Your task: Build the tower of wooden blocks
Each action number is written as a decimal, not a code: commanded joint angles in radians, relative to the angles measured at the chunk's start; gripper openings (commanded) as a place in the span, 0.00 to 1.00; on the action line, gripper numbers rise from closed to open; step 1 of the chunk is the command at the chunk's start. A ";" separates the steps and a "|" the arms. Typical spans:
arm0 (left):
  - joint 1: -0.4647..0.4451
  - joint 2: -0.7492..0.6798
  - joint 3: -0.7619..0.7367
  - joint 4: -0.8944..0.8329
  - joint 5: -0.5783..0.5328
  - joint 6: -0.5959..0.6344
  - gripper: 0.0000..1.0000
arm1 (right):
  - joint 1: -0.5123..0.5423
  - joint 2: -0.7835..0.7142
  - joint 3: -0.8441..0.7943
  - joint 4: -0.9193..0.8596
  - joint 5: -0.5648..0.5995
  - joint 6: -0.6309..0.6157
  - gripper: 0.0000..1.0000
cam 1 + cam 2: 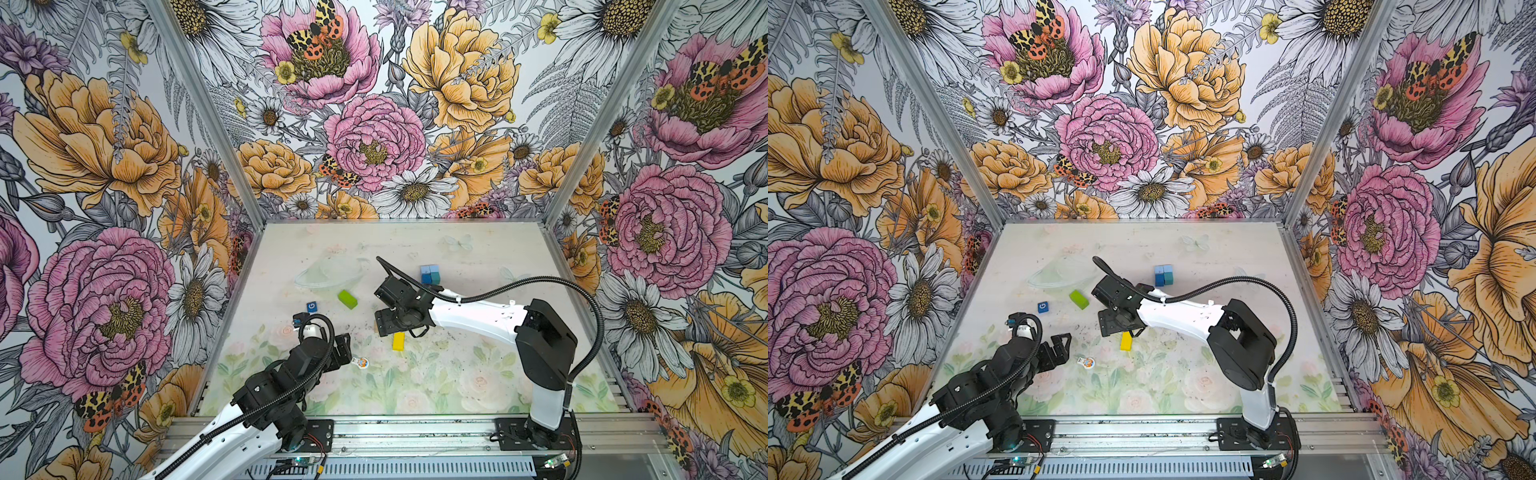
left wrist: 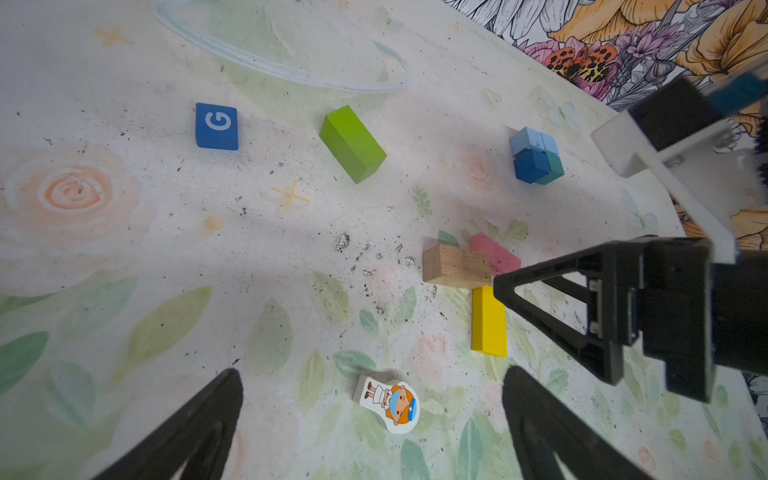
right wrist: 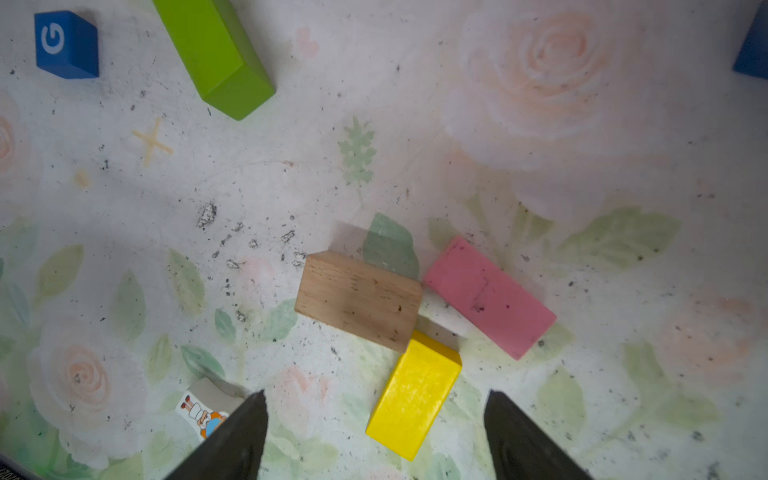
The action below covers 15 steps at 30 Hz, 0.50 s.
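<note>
**Right gripper spread above the loose bricks, cube cluster alone at the back**

The right gripper [image 3: 374, 432] hangs over the middle of the counter [image 1: 457, 374] with its jaws apart and nothing between them; in its wrist view the yellow brick [image 3: 413, 395] lies just ahead of the two fingertips. One end of that brick touches the bare-wood brick [image 3: 359, 301], and the pink brick [image 3: 490, 297] lies just beside the bare-wood one, a corner nearly meeting it. All three lie flat on the counter.

The left gripper [image 2: 370, 419] is at the near left, jaws wide apart and empty, above a small cut-out figure of a nurse [image 2: 388, 403].

The green brick [image 1: 347, 299] lies flat on its own, left of the right arm's wrist. Farther left sits a blue tile marked G [image 1: 312, 306]. A pale, dish-like shape is printed on the counter behind the green brick.

The tower so far is only a tight cluster of cubes [image 1: 429, 274] toward the back of the counter: light blue, dark blue and teal, touching one another, well apart from the bricks. In both top views the right arm partly hides the bare-wood and pink bricks
</note>
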State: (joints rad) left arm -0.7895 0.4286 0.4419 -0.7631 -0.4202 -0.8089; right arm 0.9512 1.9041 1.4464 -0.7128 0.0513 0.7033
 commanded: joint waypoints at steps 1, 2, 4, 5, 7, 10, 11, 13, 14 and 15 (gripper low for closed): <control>0.007 -0.020 -0.017 -0.005 0.024 -0.012 0.99 | 0.011 0.026 0.046 0.015 -0.015 0.000 0.85; 0.007 -0.022 -0.020 -0.005 0.026 -0.011 0.99 | 0.011 0.031 0.049 0.015 -0.015 -0.008 0.85; 0.006 -0.026 -0.022 -0.005 0.030 -0.012 0.99 | 0.011 0.039 0.060 0.015 -0.013 -0.040 0.85; 0.004 -0.028 -0.022 -0.005 0.029 -0.012 0.99 | 0.010 0.042 0.069 0.015 -0.013 -0.070 0.85; 0.006 -0.028 -0.022 -0.005 0.029 -0.012 0.99 | 0.008 0.052 0.082 0.014 -0.014 -0.113 0.84; 0.005 -0.028 -0.022 -0.005 0.032 -0.010 0.99 | -0.001 0.063 0.096 0.013 -0.014 -0.150 0.83; 0.006 -0.028 -0.022 -0.005 0.031 -0.010 0.99 | -0.006 0.069 0.099 0.012 -0.014 -0.159 0.82; 0.006 -0.030 -0.021 -0.004 0.033 -0.010 0.99 | -0.018 0.078 0.102 0.012 -0.023 -0.166 0.81; 0.006 -0.030 -0.022 -0.005 0.032 -0.011 0.99 | -0.024 0.083 0.102 0.012 -0.027 -0.170 0.81; 0.006 -0.029 -0.022 -0.004 0.034 -0.012 0.99 | -0.028 0.088 0.103 0.012 -0.034 -0.175 0.80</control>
State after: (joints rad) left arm -0.7895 0.4118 0.4294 -0.7639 -0.4068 -0.8124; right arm 0.9405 1.9644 1.5223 -0.7124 0.0288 0.5697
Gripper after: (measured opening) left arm 0.989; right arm 0.806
